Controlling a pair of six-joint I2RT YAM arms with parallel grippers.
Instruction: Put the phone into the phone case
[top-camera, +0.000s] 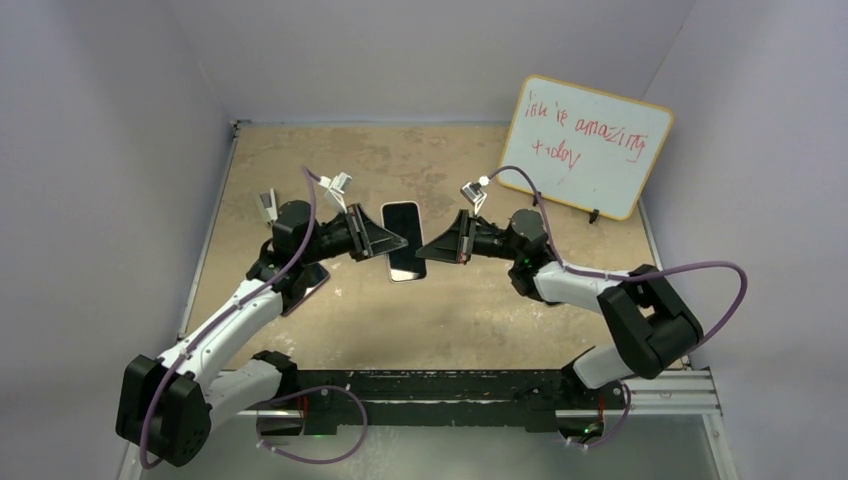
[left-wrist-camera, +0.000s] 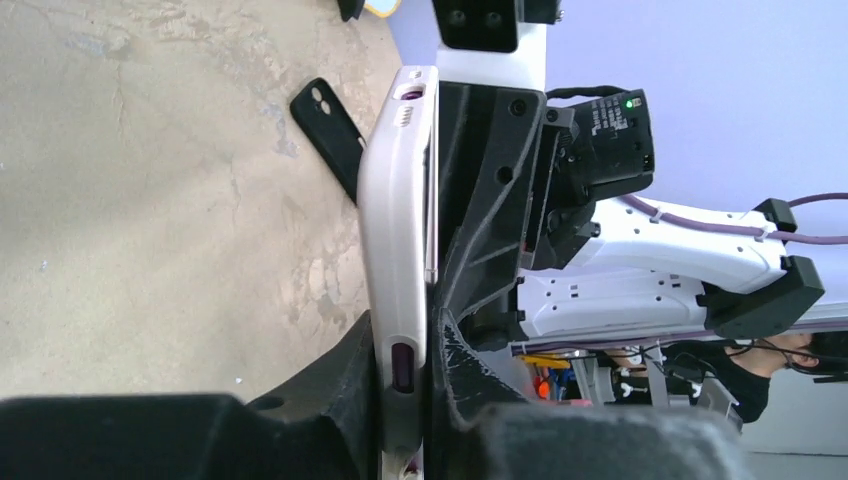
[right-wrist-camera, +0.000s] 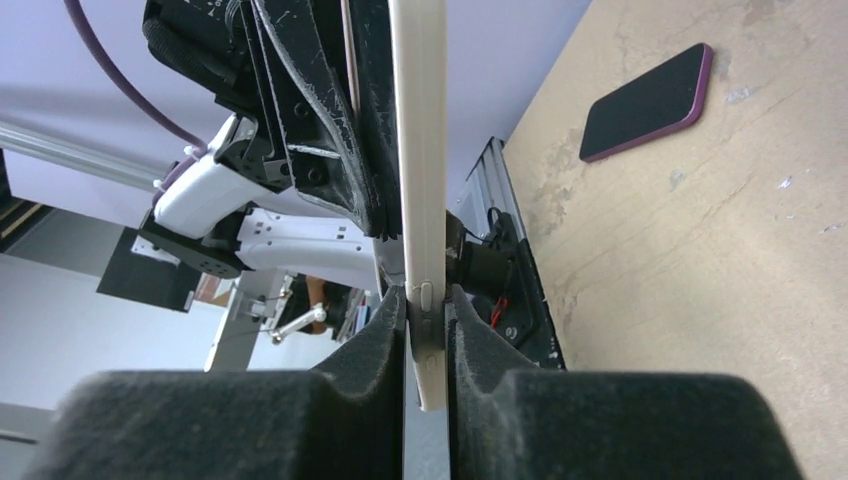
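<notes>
Left gripper (left-wrist-camera: 405, 420) and right gripper (right-wrist-camera: 427, 390) are both clamped tight on opposite edges of the pale case (left-wrist-camera: 393, 230), held off the table (top-camera: 480, 320) between the arms. Phone (top-camera: 403, 228) looks seated inside, screen up. Left to do, I'd say: check the corners, set it down.

The top camera looks down from over the counter's (top-camera: 440, 320) near edge. Both wrist cameras see the phone (left-wrist-camera: 396, 230) up close.

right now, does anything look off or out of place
Nothing spilled or damaged. Oddly, the left gripper and right gripper both clamp one white-cased phone, while a purple-edged phone lies under the left arm.
</notes>
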